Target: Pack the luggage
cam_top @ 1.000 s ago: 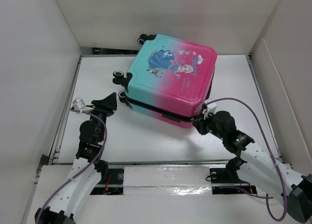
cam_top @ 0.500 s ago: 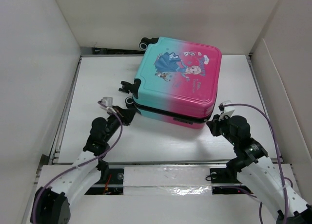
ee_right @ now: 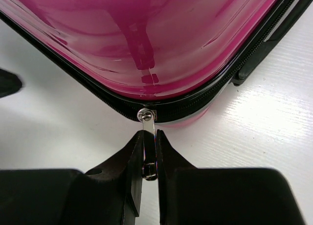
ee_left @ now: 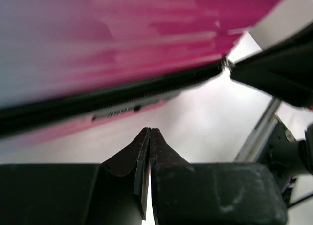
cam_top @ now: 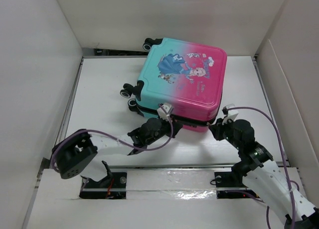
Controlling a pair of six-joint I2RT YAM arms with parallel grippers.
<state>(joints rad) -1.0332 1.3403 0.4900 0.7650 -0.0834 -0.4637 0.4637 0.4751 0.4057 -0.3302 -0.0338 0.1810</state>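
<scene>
**Top external view.** The luggage [cam_top: 182,82] lay closed and flat on the tabletop [cam_top: 99,89], printed shell up. Its wheels [cam_top: 130,92] were ahead of the left tool [cam_top: 172,122] and to its left. Within the last second this tool had swung from the wheel corner to the middle of the near edge, so the shell stood directly ahead of its tips. The luggage had turned slightly and slid rightward early in that interval, then held its place. The right tool [cam_top: 213,127] remained at the near right corner, the shell just ahead of it.

**Left wrist view.** The left tool [ee_left: 149,133] was clenched tip to tip on nothing, having stood partly parted a second before. The zipper seam [ee_left: 122,101] ran ahead of and above the tips, apart from them. Contact with the shell could not be told.

**Right wrist view.** The right tool [ee_right: 149,147] stayed clenched on the zipper pull [ee_right: 149,134]. The pull's slider sat on the seam at the rounded pink corner, directly ahead of the tips.

**Reading.** With the shell already shut, the work in hand was probably running the zipper. The relocated, empty left tool seemed placed to brace the near edge against the right tool's drag. If it was not braced, the luggage might slide again rather than let the slider travel.
</scene>
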